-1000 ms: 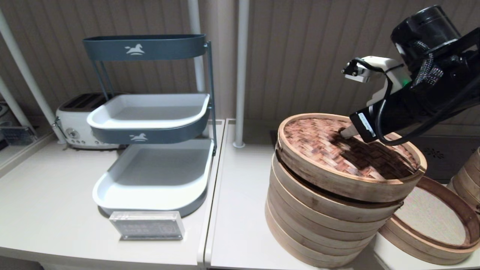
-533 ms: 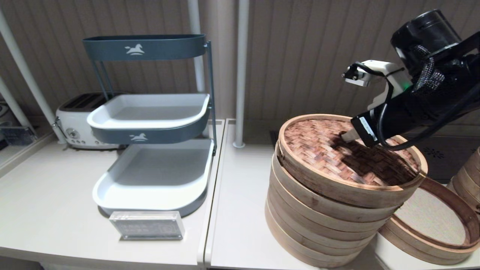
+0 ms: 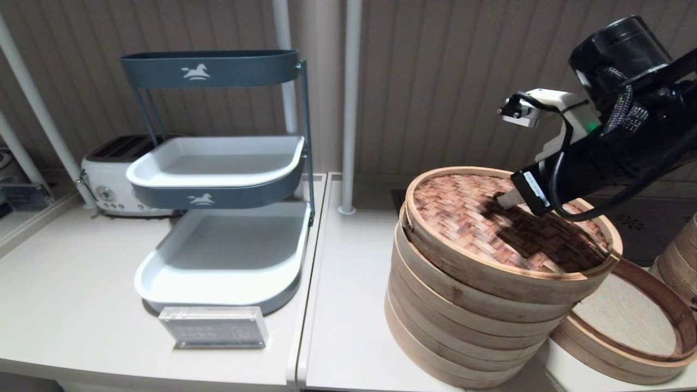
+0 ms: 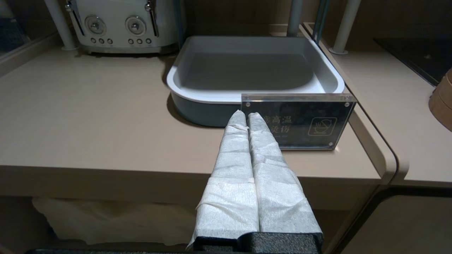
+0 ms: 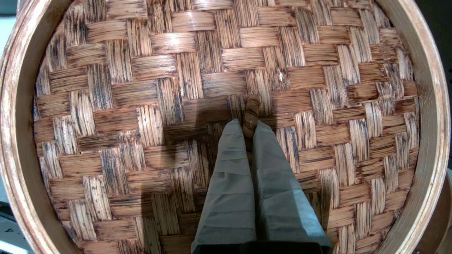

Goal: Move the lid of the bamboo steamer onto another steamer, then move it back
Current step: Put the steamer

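Observation:
The bamboo steamer lid (image 3: 468,218), with its reddish-brown woven top and pale rim, rests on top of the tall stack of bamboo tiers (image 3: 463,326) right of centre in the head view. It lies nearly level, its near edge still a little low. My right gripper (image 5: 250,125) reaches down onto the lid's middle (image 5: 148,106) and is shut on the small brown centre loop (image 5: 251,114). My left gripper (image 4: 246,116) is shut on nothing and hangs parked before the counter's front edge, out of the head view.
A low open steamer with a dark rim and pale liner (image 3: 631,321) lies right of the stack. Another bamboo stack (image 3: 680,256) shows at the far right edge. A three-tier tray rack (image 3: 218,218), an acrylic sign (image 3: 213,326) and a toaster (image 3: 111,179) stand on the left.
The lid, tilted with a dark gap above the stack, has sunk down and levelled onto the top tier. My right gripper moved slightly right with it, still gripping the loop.

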Motion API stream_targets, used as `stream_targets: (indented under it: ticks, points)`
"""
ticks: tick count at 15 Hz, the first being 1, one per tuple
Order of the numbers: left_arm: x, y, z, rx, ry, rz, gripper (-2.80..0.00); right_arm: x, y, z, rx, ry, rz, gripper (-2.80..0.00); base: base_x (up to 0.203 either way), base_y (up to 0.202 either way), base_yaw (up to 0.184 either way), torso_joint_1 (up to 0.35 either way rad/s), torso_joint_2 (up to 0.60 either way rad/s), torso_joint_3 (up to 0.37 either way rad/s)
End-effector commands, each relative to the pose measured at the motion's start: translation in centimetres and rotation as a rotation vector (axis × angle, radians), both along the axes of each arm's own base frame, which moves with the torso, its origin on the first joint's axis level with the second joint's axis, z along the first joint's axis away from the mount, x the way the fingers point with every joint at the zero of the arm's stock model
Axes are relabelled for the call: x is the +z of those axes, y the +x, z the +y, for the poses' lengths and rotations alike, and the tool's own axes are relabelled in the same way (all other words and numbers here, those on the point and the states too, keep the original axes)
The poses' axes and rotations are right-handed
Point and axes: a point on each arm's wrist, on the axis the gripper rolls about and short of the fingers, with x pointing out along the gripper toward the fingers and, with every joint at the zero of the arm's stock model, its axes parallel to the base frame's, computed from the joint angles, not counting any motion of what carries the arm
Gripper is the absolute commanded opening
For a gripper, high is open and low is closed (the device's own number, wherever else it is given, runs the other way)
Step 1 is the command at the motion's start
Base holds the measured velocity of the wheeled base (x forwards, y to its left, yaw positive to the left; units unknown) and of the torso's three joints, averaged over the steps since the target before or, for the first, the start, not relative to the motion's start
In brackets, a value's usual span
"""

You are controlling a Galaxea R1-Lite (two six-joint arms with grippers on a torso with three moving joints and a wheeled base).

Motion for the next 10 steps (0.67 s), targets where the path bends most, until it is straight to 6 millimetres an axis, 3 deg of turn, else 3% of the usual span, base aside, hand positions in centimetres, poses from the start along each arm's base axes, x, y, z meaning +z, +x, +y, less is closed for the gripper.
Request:
stream_targets:
  ticks: [1, 10]
  points:
    - [-0.76, 0.21, 0.0, 0.0, 0.0, 0.027, -2.8, 0.27, -0.11, -0.02, 0.002, 0.002, -0.008, -2.8, 0.0, 0.0, 0.0, 0.0, 0.0, 0.0]
    - [-0.76, 0.21, 0.0, 0.0, 0.0, 0.027, -2.8, -0.51, 0.05, -0.01, -0.001, -0.008, 0.021, -2.8, 0.0, 0.0, 0.0, 0.0, 0.0, 0.0]
